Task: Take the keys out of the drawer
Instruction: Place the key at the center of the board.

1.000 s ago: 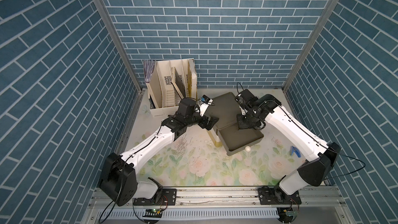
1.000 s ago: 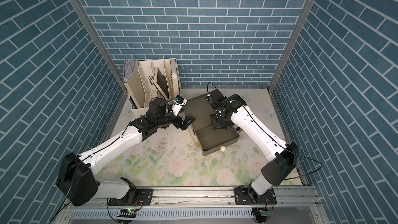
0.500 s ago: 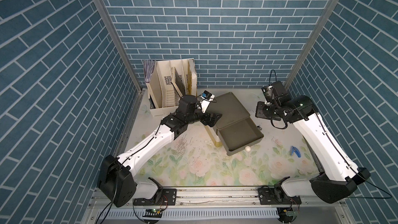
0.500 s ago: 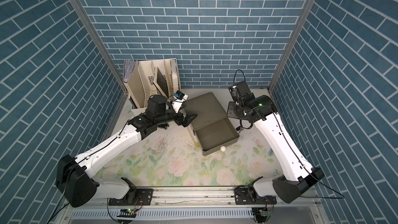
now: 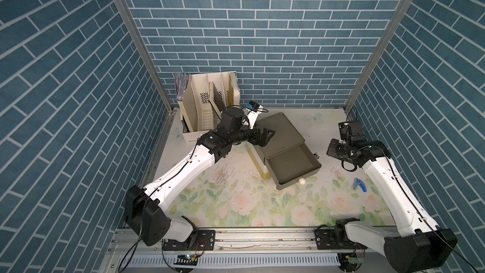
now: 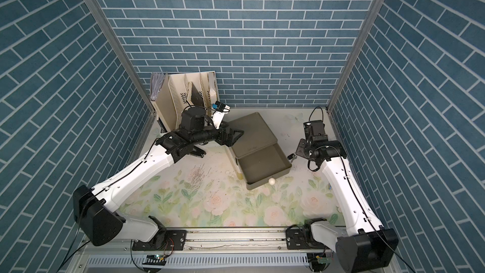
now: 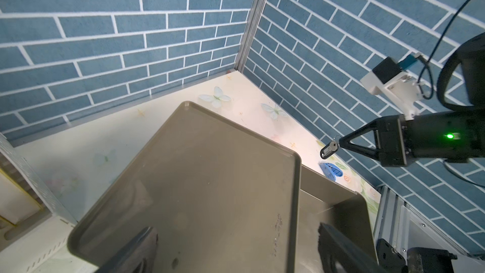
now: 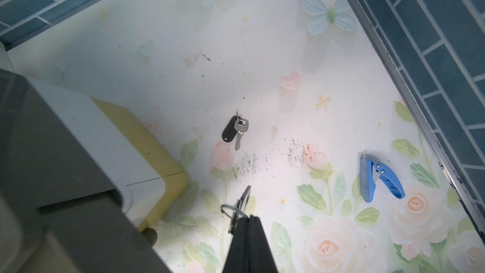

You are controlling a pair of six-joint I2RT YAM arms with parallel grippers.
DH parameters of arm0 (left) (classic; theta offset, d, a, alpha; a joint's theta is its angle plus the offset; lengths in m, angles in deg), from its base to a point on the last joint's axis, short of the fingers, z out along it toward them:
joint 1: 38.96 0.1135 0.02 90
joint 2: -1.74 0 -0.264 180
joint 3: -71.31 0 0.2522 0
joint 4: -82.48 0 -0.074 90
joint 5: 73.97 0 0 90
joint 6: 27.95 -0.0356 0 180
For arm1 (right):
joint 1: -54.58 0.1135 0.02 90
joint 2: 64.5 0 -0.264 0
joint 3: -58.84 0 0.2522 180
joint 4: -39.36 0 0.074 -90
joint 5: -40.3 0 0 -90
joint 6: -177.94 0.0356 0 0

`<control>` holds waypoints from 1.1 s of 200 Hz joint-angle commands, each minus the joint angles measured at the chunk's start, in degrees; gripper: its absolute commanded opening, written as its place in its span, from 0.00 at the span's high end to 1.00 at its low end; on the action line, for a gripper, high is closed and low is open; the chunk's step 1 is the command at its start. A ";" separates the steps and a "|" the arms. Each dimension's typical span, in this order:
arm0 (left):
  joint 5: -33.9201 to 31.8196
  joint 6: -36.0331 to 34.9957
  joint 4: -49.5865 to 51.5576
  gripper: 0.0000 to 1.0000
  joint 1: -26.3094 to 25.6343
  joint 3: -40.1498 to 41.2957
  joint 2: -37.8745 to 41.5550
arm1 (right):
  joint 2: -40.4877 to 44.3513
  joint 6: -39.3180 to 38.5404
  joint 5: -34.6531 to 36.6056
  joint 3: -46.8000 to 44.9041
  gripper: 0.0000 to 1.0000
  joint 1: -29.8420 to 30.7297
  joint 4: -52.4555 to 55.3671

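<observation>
The olive drawer (image 5: 294,164) stands pulled out of its low cabinet, and the part of its inside that I see is bare. Right of it, my right gripper (image 5: 325,153) (image 8: 248,217) is shut on a wire ring. From the ring dangles a silver key with a dark tag (image 8: 235,132) (image 7: 329,149) (image 6: 291,156), above the floral mat. Another key with a dark tag lies on the mat, right of the drawer. My left gripper (image 5: 265,136) (image 7: 233,253) rests open on the cabinet's flat top (image 7: 210,179), with nothing between its fingers (image 7: 338,248).
A blue plastic cutter (image 8: 380,179) (image 5: 359,184) lies on the mat near the right wall. The drawer's white knob (image 5: 302,181) faces the front. A beige file rack (image 5: 207,101) stands at the back left, behind the left arm.
My right arm has swung from above the drawer out to the right, and now hangs lower over the mat with the key. The left gripper has shifted slightly on the cabinet top.
</observation>
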 commanded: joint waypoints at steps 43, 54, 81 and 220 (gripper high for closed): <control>0.87 1.48 -1.21 0.00 -1.59 0.10 -2.06 | 3.23 -4.40 -9.57 -11.38 1.00 -3.55 -12.04; 1.03 1.57 -1.87 0.00 -1.66 -0.30 -2.74 | 3.58 -4.15 -9.92 -12.77 1.00 -3.64 -12.37; 0.70 0.39 -1.61 0.00 -1.90 -1.32 -4.10 | 4.76 -4.62 -9.44 -15.82 1.00 -4.04 -12.94; -1.07 -1.20 -1.38 0.00 -2.06 -3.18 -6.83 | -5.70 -6.14 -15.18 -23.31 1.00 -8.79 -25.91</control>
